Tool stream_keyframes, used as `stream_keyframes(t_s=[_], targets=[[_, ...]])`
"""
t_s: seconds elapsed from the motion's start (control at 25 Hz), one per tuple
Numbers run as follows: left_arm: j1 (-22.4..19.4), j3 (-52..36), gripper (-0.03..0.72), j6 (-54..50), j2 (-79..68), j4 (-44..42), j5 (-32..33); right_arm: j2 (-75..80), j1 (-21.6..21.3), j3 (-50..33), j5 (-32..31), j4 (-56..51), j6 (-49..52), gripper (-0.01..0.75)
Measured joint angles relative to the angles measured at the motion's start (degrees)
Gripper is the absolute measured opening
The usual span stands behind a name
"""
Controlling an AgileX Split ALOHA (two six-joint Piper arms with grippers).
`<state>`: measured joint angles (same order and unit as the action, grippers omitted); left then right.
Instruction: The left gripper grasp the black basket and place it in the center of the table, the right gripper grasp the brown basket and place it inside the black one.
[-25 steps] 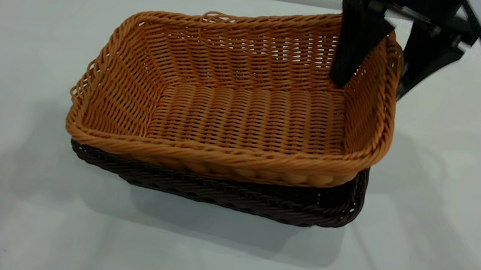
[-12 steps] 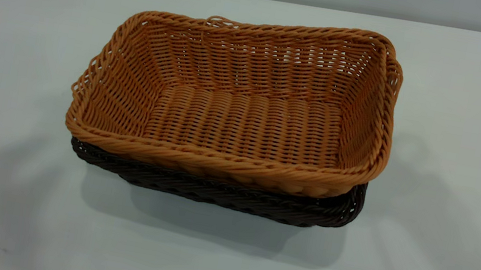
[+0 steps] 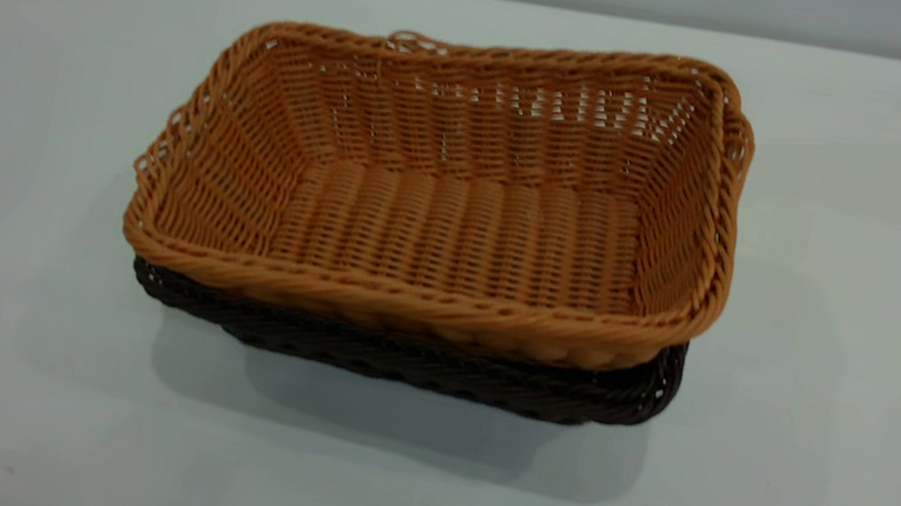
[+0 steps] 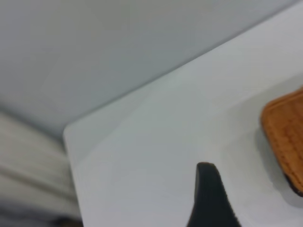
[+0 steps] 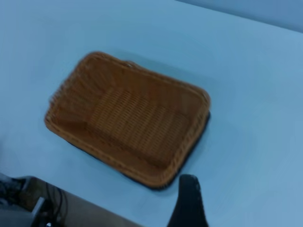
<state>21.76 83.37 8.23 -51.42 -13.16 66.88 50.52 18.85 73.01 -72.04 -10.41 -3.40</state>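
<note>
From the exterior view, the brown basket [image 3: 460, 199] sits nested in the black basket [image 3: 413, 362], whose dark rim shows only along the 6 o'clock side and the 4 o'clock corner; the pair rests near the middle of the table [image 3: 35, 31], and neither arm is in sight here. In the left wrist view, one dark fingertip of the left gripper [image 4: 210, 196] hangs above bare table [image 4: 156, 142], with a corner of the brown basket [image 4: 286, 137] well apart at 3 o'clock and a sliver of the black basket [image 4: 296, 188] beneath it; nothing is in its grasp, but how wide it stands I cannot tell. In the right wrist view, the right gripper [image 5: 188, 201] shows a single fingertip high over the table [image 5: 246, 71], the brown basket [image 5: 130, 118] below it toward 11 o'clock, resting within the black basket [image 5: 196, 151]; it holds nothing, its spread unclear. Both placements look done; I judge only parking the arms may remain.
</note>
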Motion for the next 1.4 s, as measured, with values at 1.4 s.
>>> stream_keyframes(t_s=[1.4], targets=[[0.0,-54.2,0.422,-12.4,36.2,13.9,-1.9,-23.3,0.0,-45.3,7.0,5.4,6.1,0.509]])
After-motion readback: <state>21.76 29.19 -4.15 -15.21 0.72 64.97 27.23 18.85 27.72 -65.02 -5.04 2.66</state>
